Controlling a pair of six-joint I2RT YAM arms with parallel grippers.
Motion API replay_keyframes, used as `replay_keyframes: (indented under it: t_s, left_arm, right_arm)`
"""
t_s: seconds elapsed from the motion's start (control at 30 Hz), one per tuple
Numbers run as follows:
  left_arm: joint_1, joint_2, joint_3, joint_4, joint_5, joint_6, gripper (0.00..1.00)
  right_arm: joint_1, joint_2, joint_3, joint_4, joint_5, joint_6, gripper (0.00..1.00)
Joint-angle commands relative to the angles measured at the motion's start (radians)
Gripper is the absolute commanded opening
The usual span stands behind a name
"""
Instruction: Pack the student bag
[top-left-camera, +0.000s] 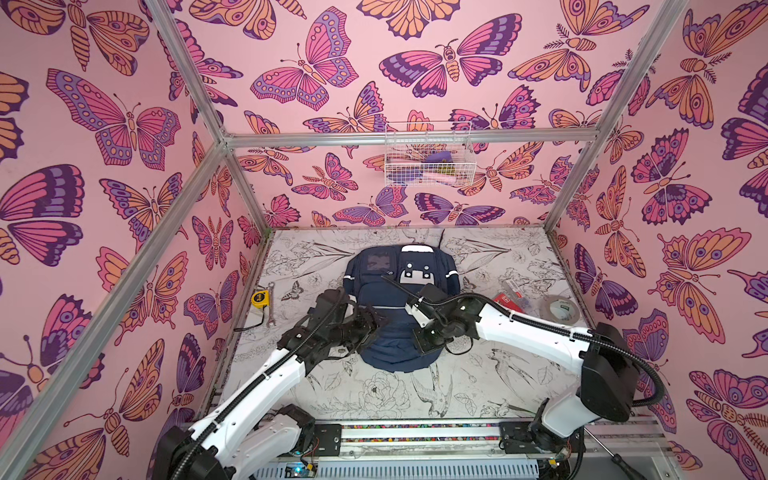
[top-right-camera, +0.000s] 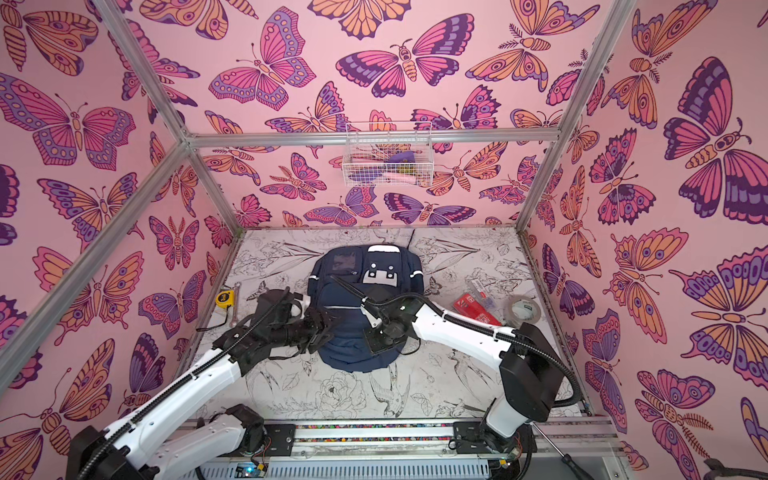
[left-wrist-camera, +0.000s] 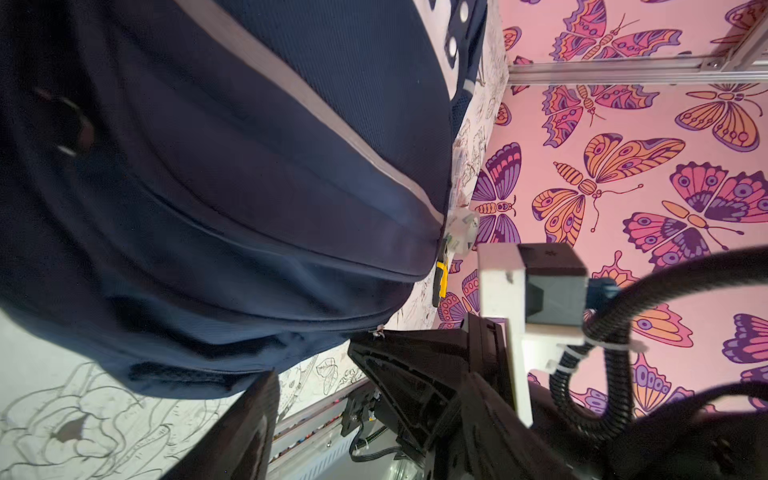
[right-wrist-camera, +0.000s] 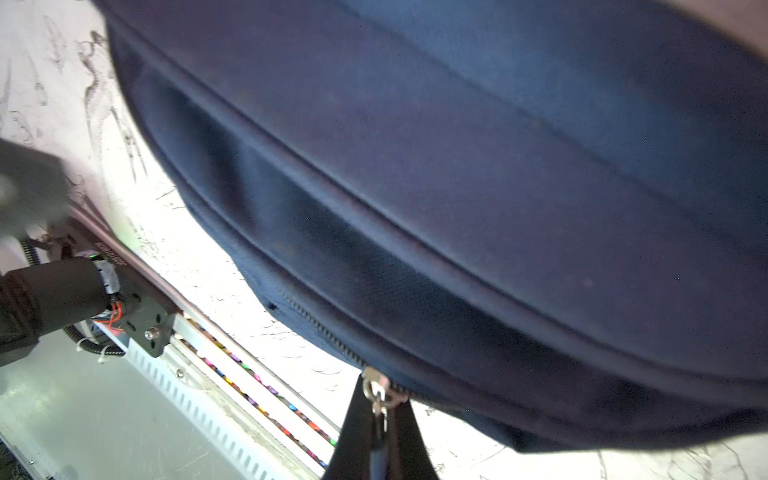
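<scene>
The student bag (top-left-camera: 390, 349) (top-right-camera: 353, 353), navy blue with thin white stripes and a white dotted patch, lies flat in the middle of the table in both top views. It fills the left wrist view (left-wrist-camera: 249, 187) and the right wrist view (right-wrist-camera: 457, 187). My left gripper (top-left-camera: 380, 322) (top-right-camera: 328, 328) (left-wrist-camera: 365, 415) is open at the bag's left side, with nothing between its fingers. My right gripper (top-left-camera: 419, 345) (top-right-camera: 376, 343) (right-wrist-camera: 378, 403) is shut on the metal zipper pull (right-wrist-camera: 376, 388) (left-wrist-camera: 379, 332) at the bag's lower right edge.
A yellow tape measure (top-left-camera: 260, 298) and a wrench (top-left-camera: 270, 307) lie left of the bag. On the right are a red box (top-left-camera: 509, 303), a clear packet (top-left-camera: 513, 289) and a tape roll (top-left-camera: 559, 309). A white wire basket (top-left-camera: 428, 162) hangs on the back wall.
</scene>
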Motion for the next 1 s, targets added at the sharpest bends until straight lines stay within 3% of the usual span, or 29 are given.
replay_keyframes:
  t_s: [0.0, 0.37, 0.7, 0.87, 0.97]
  left_arm:
    - [-0.032, 0.055, -0.02, 0.031, -0.046, -0.092, 0.65]
    - [-0.068, 0.173, -0.001, 0.111, -0.052, -0.105, 0.48]
    - [-0.128, 0.14, -0.064, 0.111, -0.064, -0.171, 0.58]
    - [-0.09, 0.175, -0.04, 0.132, -0.1, -0.143, 0.51]
    - [-0.062, 0.196, -0.003, 0.131, -0.098, -0.097, 0.37]
  right_arm:
    - [0.02, -0.018, 0.032, 0.028, -0.034, 0.013, 0.0]
    - [0.021, -0.079, -0.009, 0.054, -0.012, 0.043, 0.0]
    - [0.025, -0.056, 0.005, 0.078, -0.004, 0.051, 0.0]
    - [0.05, -0.058, 0.013, 0.057, 0.01, 0.033, 0.0]
    - [0.05, -0.07, 0.001, 0.028, 0.029, 0.03, 0.0]
